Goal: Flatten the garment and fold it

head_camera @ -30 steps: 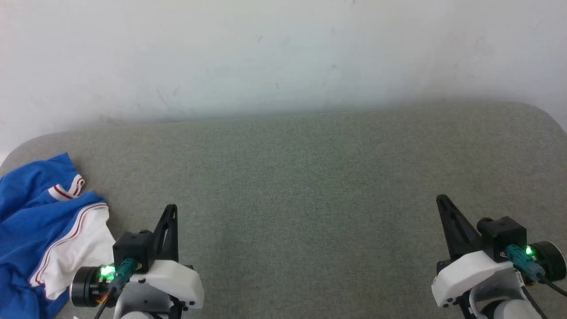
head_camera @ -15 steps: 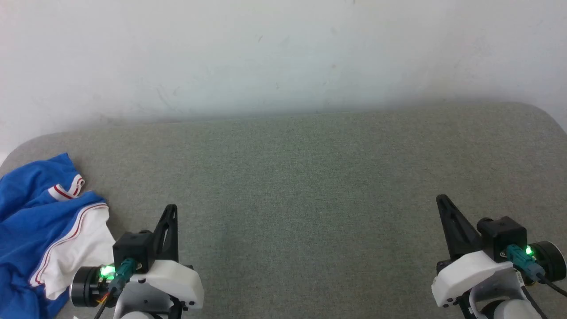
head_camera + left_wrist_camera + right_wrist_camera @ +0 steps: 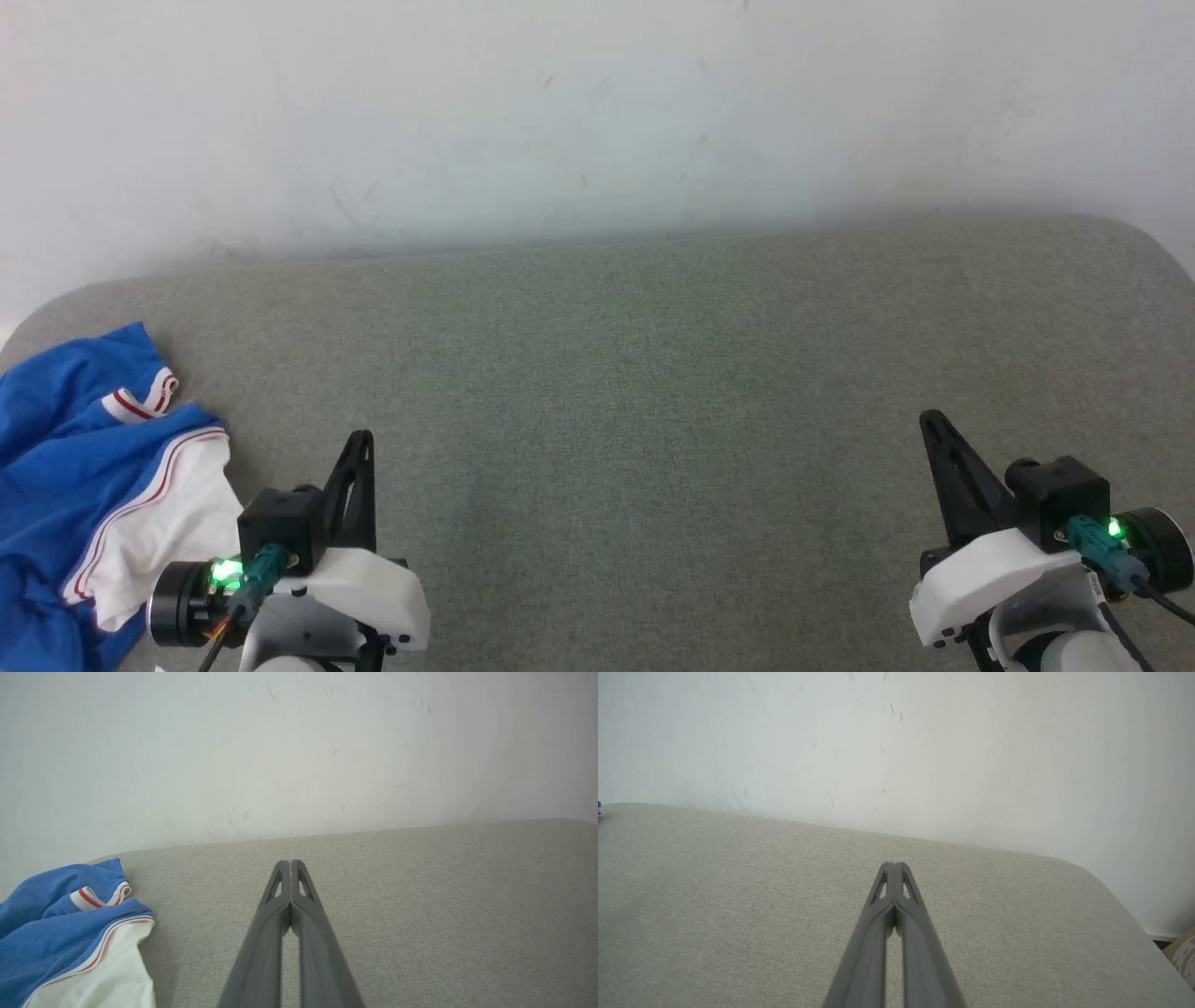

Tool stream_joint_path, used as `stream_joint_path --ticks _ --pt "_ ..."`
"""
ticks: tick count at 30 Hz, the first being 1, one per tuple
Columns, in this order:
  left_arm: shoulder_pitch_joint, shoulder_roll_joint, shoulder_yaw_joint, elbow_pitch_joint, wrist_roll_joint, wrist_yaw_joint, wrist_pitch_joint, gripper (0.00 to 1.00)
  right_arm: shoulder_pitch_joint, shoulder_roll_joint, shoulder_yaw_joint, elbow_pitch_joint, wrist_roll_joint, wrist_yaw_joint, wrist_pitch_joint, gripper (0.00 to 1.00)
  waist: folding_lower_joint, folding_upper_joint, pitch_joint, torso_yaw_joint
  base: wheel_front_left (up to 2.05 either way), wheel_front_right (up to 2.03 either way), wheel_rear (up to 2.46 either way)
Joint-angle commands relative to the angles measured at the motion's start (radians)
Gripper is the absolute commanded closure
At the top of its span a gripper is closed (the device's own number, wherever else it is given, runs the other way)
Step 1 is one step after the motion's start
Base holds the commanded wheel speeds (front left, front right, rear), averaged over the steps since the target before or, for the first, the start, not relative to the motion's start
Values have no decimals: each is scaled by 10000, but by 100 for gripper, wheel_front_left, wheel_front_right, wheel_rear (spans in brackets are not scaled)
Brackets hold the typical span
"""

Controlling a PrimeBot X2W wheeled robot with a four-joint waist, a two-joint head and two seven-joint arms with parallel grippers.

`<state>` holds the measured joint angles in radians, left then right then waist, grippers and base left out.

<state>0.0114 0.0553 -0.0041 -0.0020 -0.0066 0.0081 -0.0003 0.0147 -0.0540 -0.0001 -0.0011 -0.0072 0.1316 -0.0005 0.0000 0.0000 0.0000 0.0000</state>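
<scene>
Two grippers, fingers pressed together, holding nothing: left gripper point(image 3: 362, 446), right gripper point(image 3: 932, 425), well apart over grey tabletop point(image 3: 607, 373). Blue-and-white jersey shirt point(image 3: 65, 439) crumpled at tabletop's left end, just beside left gripper.

crumpled garment point(image 3: 65, 448) at left edge of grey surface point(image 3: 653, 392), beside left tool point(image 3: 362, 439)

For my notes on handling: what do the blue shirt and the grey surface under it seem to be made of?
The garment looks like soft, matte knit jersey: it lies in loose rumpled folds, with striped red-and-white trim. The surface seems a matte, woven grey-green upholstery fabric: a fine grain shows in the wrist views. What lies beneath, I cannot tell.
</scene>
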Motion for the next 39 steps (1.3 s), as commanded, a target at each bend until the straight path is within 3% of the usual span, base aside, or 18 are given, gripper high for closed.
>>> stream_joint_path --ticks 1,2,3,4,24,39 --pt "0 0 0 0 0 0 -1 0 0 0 -2 0 1 0 -1 0 0 0 0 0 0 0 0" --pt "4 2 -4 -2 -2 7 -5 100 7 -2 -5 -2 1 0 -5 100 0 0 0 0 0 0 0" --pt "4 4 -7 -2 -2 11 -5 100 13 -4 -6 -1 3 0 -6 100 0 0 0 0 0 0 0" --pt "4 4 -9 -2 -2 11 -6 0 14 -6 -6 -1 3 0 -4 0 0 0 0 0 0 0 0" --pt "124 -3 -45 -31 -45 6 -389 0 127 -1 -445 27 293 -1 -389 0 0 0 -22 53 0 0 0" --pt "259 -9 -3 -65 -97 36 -703 0 129 5 -627 65 471 -3 -702 0 0 0 -53 570 0 0 0"
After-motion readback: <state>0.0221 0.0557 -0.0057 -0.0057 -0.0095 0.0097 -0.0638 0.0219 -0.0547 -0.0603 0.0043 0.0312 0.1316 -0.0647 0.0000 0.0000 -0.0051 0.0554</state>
